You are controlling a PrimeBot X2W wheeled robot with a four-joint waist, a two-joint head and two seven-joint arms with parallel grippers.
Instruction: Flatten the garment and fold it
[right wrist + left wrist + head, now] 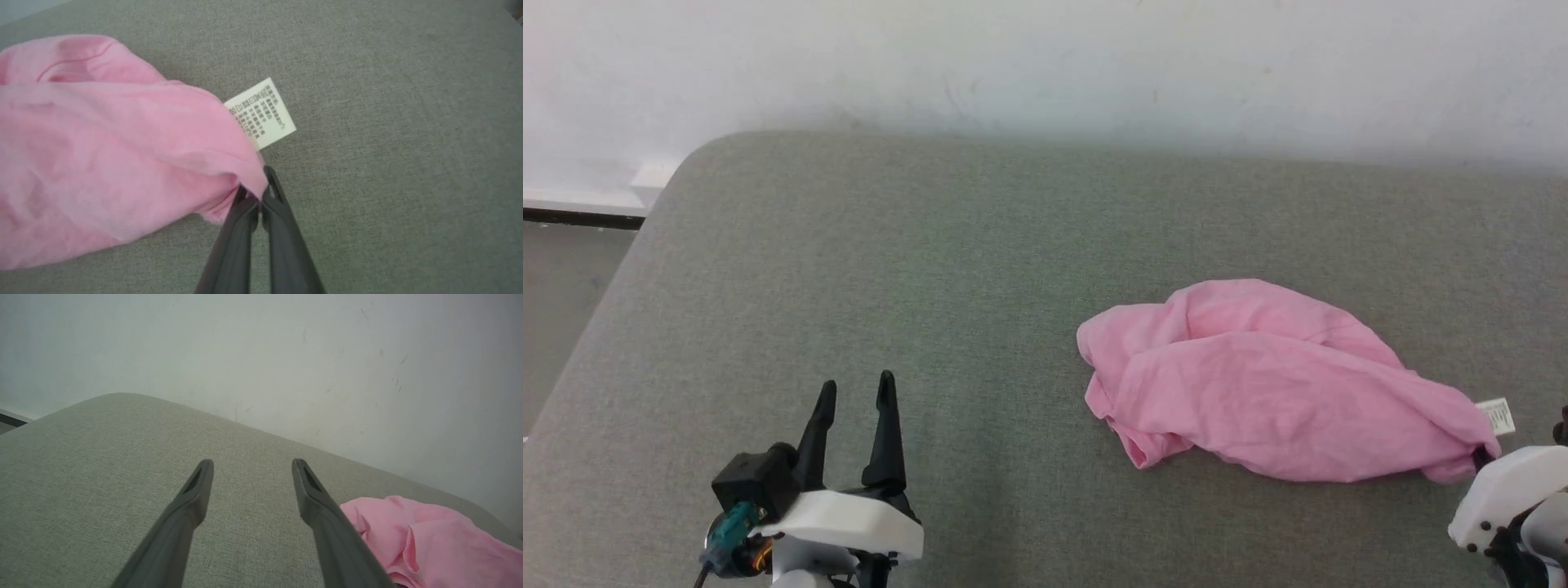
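The garment [1274, 384] lay crumpled on the grey fabric surface [890, 261], long axis running left to right. The right gripper [256, 194] was pinched shut on its right end beside the label [261, 114]; the left gripper [856, 396], wide open and empty, stood well apart from its left end

garment [1282, 384] showing solid light pink, no print, darker pink sitting in the folds. label [261, 114] reading white with tiny dark grey printed characters in rows. cushioned surface [890, 269] coming across muted grey-green, fine heathered weave, looking paler beige-grey in the left wrist view. wall [1045, 65] showing off-white with faint dark scuffs. left gripper [856, 380] showing black fingers, white housing, teal connector [731, 527] beside it. right gripper [257, 183] showing dark grey fingers, with white housing in the head view
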